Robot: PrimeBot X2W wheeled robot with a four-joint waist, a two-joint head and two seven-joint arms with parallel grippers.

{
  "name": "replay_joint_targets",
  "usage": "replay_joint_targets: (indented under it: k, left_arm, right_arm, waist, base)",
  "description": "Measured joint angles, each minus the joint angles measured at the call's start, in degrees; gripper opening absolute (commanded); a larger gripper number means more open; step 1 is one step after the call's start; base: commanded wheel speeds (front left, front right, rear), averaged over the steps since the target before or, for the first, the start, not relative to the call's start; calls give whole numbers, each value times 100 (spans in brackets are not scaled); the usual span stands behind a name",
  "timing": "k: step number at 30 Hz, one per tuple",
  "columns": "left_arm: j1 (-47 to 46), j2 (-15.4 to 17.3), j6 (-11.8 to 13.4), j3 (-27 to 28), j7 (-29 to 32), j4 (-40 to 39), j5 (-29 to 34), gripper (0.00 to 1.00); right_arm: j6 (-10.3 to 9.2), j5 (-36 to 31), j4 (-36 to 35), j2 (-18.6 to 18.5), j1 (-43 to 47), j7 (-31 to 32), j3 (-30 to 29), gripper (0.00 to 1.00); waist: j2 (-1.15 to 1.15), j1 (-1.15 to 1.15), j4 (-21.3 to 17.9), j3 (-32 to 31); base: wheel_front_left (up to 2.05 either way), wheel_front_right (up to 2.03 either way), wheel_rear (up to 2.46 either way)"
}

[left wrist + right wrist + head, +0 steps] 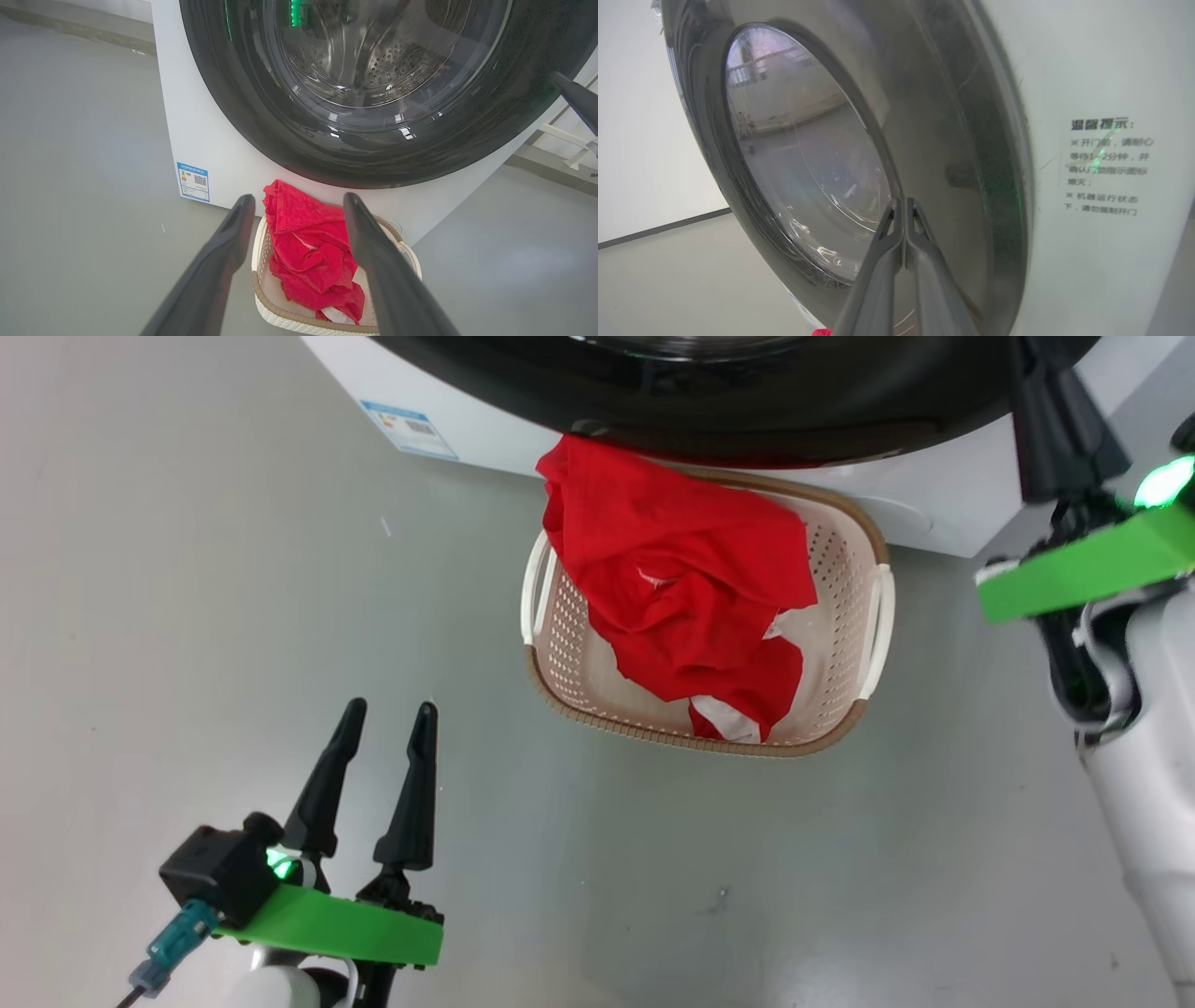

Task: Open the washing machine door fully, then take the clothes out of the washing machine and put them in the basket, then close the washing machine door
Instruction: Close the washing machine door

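Two long, dark, tapering fingers of the left gripper (390, 709) stand spread wide at the lower left, holding nothing, above a smooth, matt grey floor (187, 569). A flat bright-green band (336, 924) crosses its wrist.

Further right, on the washing machine (485, 420), we see a small blue label (409, 427) stuck low on the smooth white front panel.

Next comes the basket (691, 742), a rounded rectangle of cream perforated plastic with a brown woven-look rim and pale side handles. It sits on the floor, close against the foot of the machine.

We find the clothes (681, 569) inside it: soft, crumpled, bright red fabric with white patches. One upper corner is draped over the basket's far left rim, towards the machine. In the left wrist view the cloth looks coarse, like towelling.

Above the basket, the washing machine door (747, 401) lies closed against the front. Its wide, round rim is glossy black, and through its clear domed glass the left wrist view shows the steel perforated drum (387, 60).

At the far right, the right gripper (902, 201) has its two fingers pressed together on nothing. Their tips lie at the door's shiny rim, beside the edge of the glass; we cannot tell whether they touch it. A printed notice (1106, 168) sits on the white panel beyond.
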Motion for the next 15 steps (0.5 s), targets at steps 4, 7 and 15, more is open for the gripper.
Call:
replay_joint_targets:
  k: [4,7,15]
  left_arm:
    - [1,-1,0,59,0,10,140,100]
    - [15,-1,0,94,0,12,303,100]
    - [233,0,0,397,0,85,736,100]
  right_arm:
    - [0,13,7,53,389,0,34,100]
    - [0,13,7,82,650,0,94,100]
    - [0,13,-26,226,1480,0,138,100]
  waist:
    - [0,0,-90,-136]
    - [0,0,-164,-261]
    - [0,0,-447,-720]
  base:
    - [0,0,0]
    - [0,0,0]
    - [0,0,0]
